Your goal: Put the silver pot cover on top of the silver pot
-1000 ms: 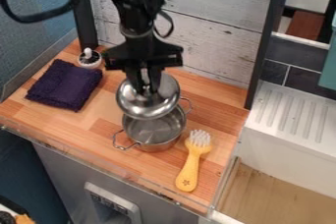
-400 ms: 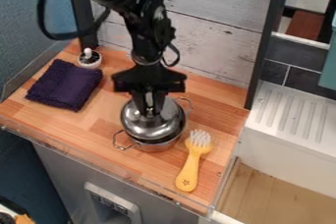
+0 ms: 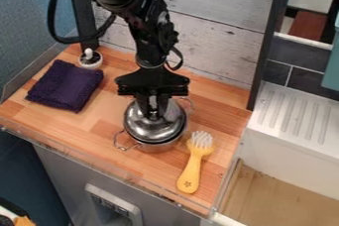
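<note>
The black gripper (image 3: 154, 113) hangs over the middle of the wooden counter, shut on the knob of the silver pot cover (image 3: 150, 129). Shiny and domed, the cover lies across the mouth of the silver pot (image 3: 159, 147) and hides most of its opening. Whether its rim rests fully on the pot or is a little above it, I cannot tell. One wire handle of the pot sticks out at the lower left, the other at the upper right.
A dark purple folded cloth (image 3: 65, 85) lies at the left, with a small white container (image 3: 90, 60) behind it. A yellow brush (image 3: 193, 165) is just right of the pot. The white sink (image 3: 295, 117) stands at the right, a wooden wall behind the counter.
The gripper has come down and slightly toward the camera with the cover, which now hides the pot's opening that showed earlier. The pot has not moved.
</note>
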